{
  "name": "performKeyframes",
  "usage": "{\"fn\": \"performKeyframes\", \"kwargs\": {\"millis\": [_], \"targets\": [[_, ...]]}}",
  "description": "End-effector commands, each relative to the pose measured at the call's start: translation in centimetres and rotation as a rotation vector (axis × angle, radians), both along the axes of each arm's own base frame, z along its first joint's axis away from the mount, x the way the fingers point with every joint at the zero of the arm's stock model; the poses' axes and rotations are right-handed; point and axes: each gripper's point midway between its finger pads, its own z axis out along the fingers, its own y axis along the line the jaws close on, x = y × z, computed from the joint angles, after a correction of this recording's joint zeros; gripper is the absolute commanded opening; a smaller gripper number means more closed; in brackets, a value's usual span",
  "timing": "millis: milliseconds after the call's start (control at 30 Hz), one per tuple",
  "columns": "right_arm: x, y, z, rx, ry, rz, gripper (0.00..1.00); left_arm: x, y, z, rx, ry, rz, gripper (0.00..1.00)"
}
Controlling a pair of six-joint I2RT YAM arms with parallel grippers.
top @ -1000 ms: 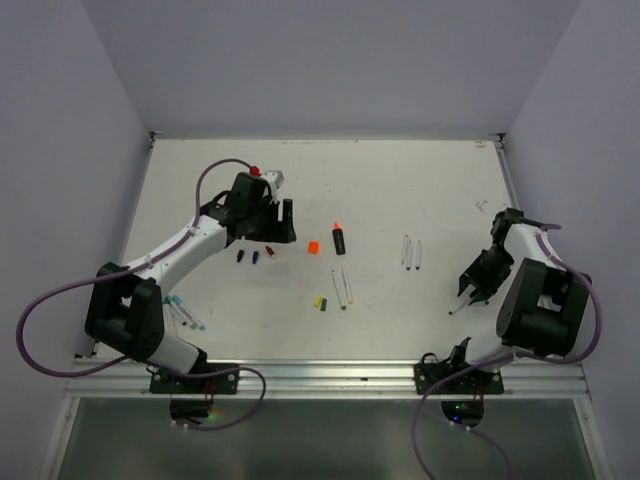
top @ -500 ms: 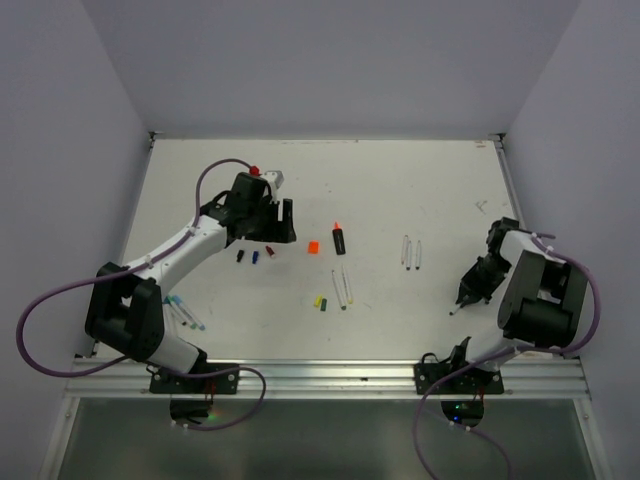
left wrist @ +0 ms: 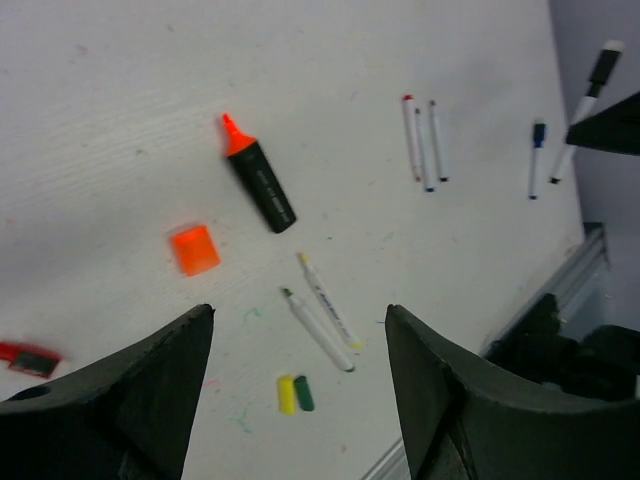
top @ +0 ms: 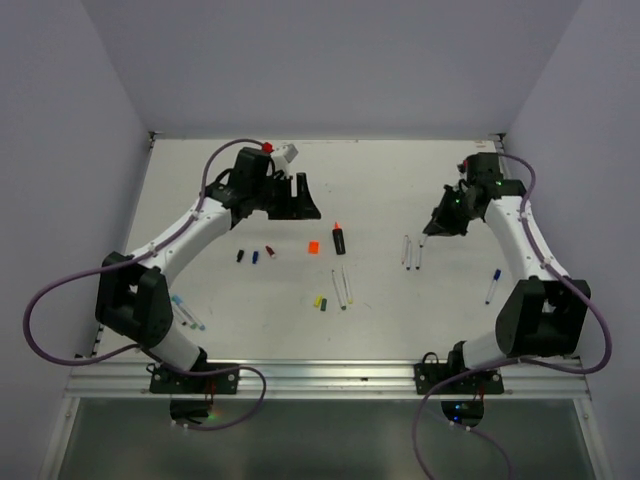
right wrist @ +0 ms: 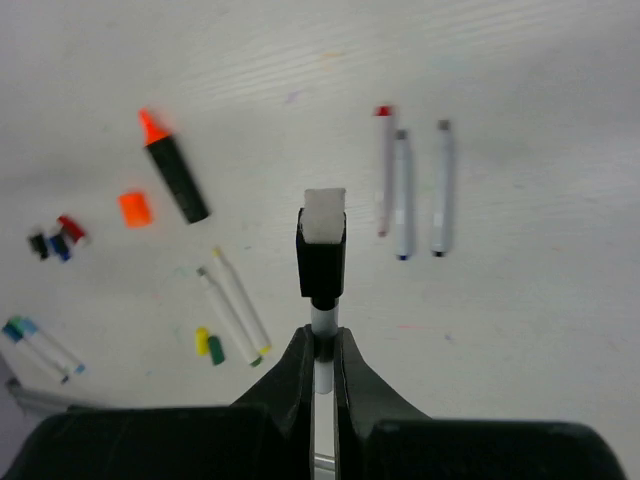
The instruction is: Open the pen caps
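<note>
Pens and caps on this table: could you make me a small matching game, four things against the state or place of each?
Things
1. black marker
2. black-capped pen
3. left gripper
4. yellow cap

States
a. open, holding nothing
b. lying beside a green cap
c. uncapped, orange tip bare
d. clamped in the right gripper

Pairs: 1-c, 2-d, 3-a, 4-b

The table point(left wrist: 120, 90) is matt white, faintly streaked, with small coloured scuffs. The black marker point(left wrist: 262, 187) is smooth plastic with a dull sheen. The orange cap point(left wrist: 194, 249) looks like matt plastic, the 2 pens point(left wrist: 322, 318) like smooth white plastic. In the top view, the rail point(top: 330, 372) at 6 o'clock is brushed metal
</note>
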Motion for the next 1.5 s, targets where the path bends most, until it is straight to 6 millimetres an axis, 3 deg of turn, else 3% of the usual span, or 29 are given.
{"fn": "performKeyframes", "kwargs": {"millis": [0,67,167,267,400,533,867,1133,1233,1267,1333,1367,1433,1467], "targets": [[-0.6,8.9,3.1,0.281,-0.039,0.293,0.0,-0.7,-4.4,4.8,-0.299,0.037,-0.152,0.72],[-1.6,14.1,4.7,0.387,-0.067,0.476,0.0,-0.6,-5.7,7.1,-0.416,0.022,-0.165,0.72],[-2.0,17.3,6.8,0.493,-0.137,0.607,0.0,0.0,-6.5,9.8,-0.527,-0.024,-0.171,0.73],[-3.0,19.8,8.2,0.575,-0.159,0.713,0.0,-0.8,-7.2,10.7,-0.605,-0.018,-0.204,0.76],[-4.2,22.0,9.3,0.638,-0.169,0.785,0.0,-1.6,-7.8,9.5,-0.619,0.013,-0.203,0.79],[-4.7,23.0,9.9,0.693,-0.177,0.804,0.0,-2.5,-8.2,8.1,-0.61,0.041,-0.209,0.79],[-5.5,24.7,10.4,0.782,-0.166,0.824,0.0,-4.4,-9.4,8.3,-0.654,0.047,-0.276,0.72],[-5.1,24.7,9.7,0.77,-0.17,0.783,0.0,-5.2,-9.2,8.1,-0.654,0.07,-0.294,0.35],[-4.7,24.7,9.4,0.751,-0.171,0.762,0.0,-5.3,-9.2,8.1,-0.652,0.087,-0.287,0.06],[-4.5,24.6,9.3,0.74,-0.17,0.755,0.0,-5.1,-9.1,8.0,-0.648,0.091,-0.268,0.0],[-4.1,24.2,8.7,0.688,-0.17,0.745,0.0,-3.9,-8.9,7.3,-0.6,0.128,-0.181,0.0],[-4.1,24.2,8.2,0.657,-0.163,0.746,0.0,-4.0,-8.4,5.8,-0.537,0.197,-0.128,0.0],[-3.6,23.0,6.7,0.48,-0.147,0.748,0.0,-2.1,-7.9,5.5,-0.461,0.211,-0.015,0.0],[-4.3,23.1,6.1,0.403,-0.112,0.792,0.0,-2.6,-7.1,3.8,-0.379,0.292,0.043,0.0]]}}
